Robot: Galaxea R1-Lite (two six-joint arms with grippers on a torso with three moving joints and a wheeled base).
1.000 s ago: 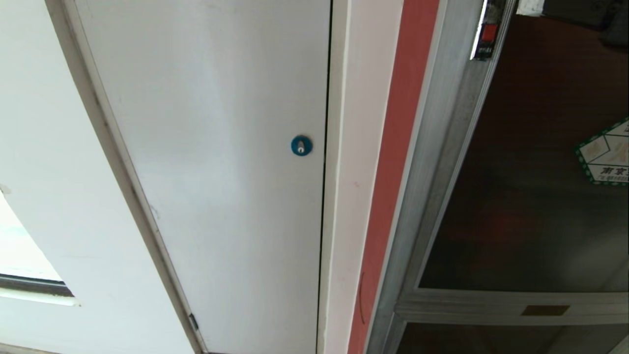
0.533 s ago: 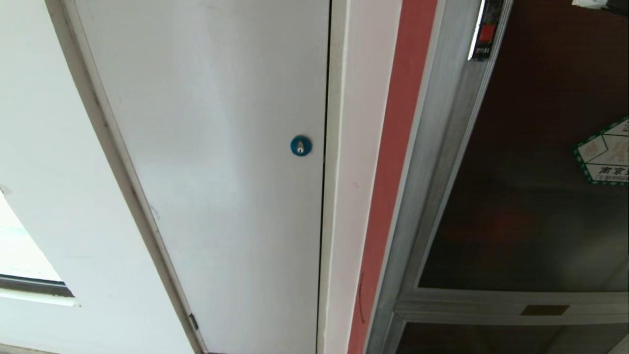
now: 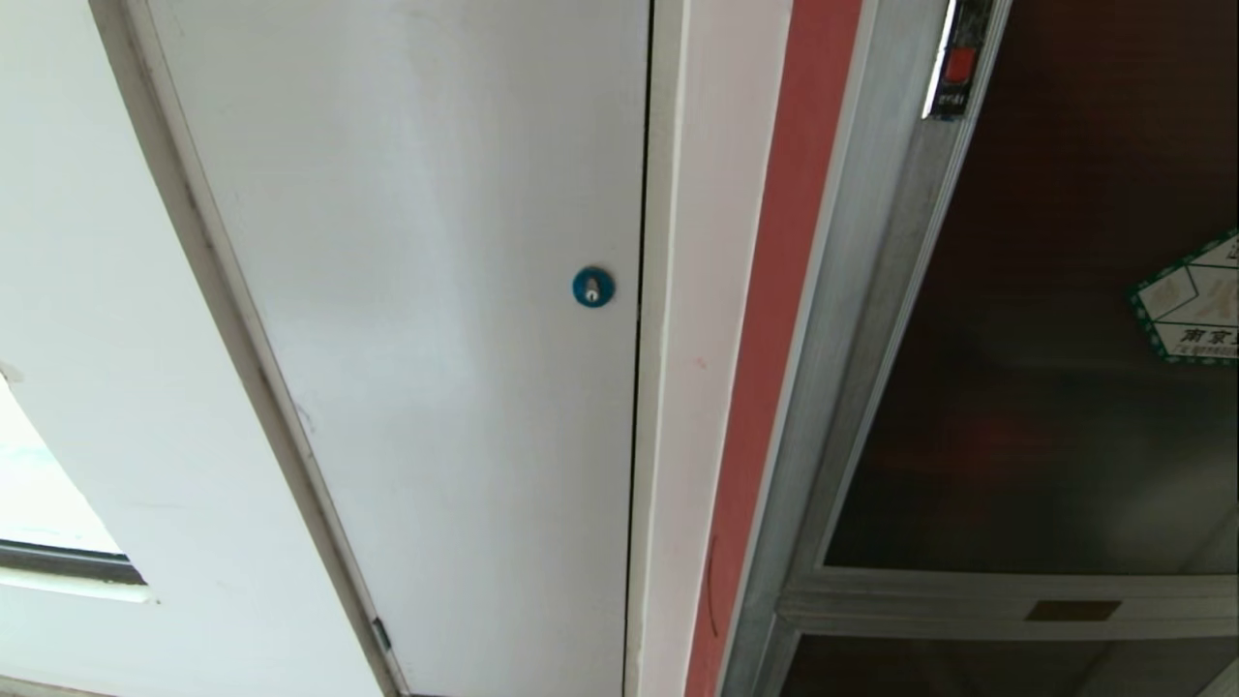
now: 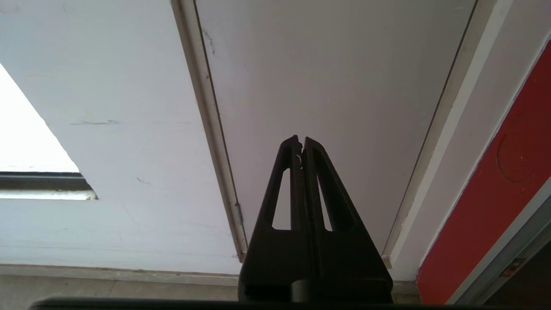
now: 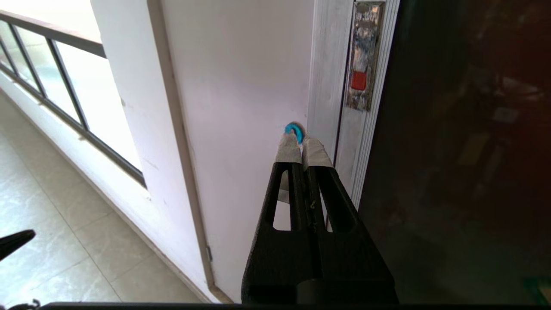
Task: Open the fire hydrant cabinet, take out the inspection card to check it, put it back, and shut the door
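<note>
White wall panel (image 5: 241, 86) behind, right hand (image 5: 301, 140) pinched empty, door (image 5: 465, 150) latch (image 5: 358, 80) just beside

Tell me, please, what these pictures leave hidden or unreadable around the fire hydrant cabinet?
- Cabinet contents, inspection card included: hidden behind the door's dark tinted glass, head and right wrist views.
- Green-bordered sticker: cut off by the head view's right edge.
- Latch lettering: too small.
- Blue lock: partly hidden by the right gripper.
</note>
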